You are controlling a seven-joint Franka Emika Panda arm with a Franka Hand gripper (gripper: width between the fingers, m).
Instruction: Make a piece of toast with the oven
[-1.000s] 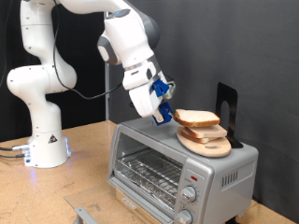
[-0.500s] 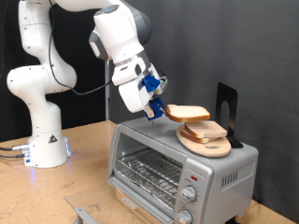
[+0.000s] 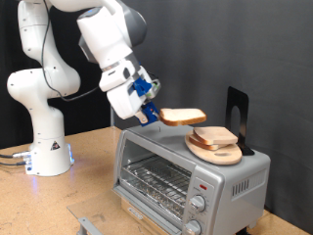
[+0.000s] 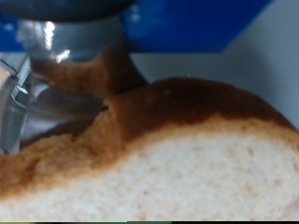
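Note:
My gripper (image 3: 154,116) is shut on the piece of toast (image 3: 182,117), a pale bread slice with a brown crust, and holds it flat in the air above the top of the silver toaster oven (image 3: 186,174). The slice fills the wrist view (image 4: 177,159), with one metal finger (image 4: 19,98) at its edge. The oven's glass door is open, with the wire rack visible behind it. Two more bread slices lie stacked on a round wooden plate (image 3: 217,152) on the oven's top, to the exterior view's right of the held slice.
A black stand (image 3: 236,119) rises behind the plate on the oven. The robot's white base (image 3: 44,147) stands on the wooden table at the exterior view's left. A grey metal piece (image 3: 90,225) lies at the table's front edge.
My gripper has lifted the top bread slice off the stack on the plate and carried it towards the exterior view's left, away from the plate.

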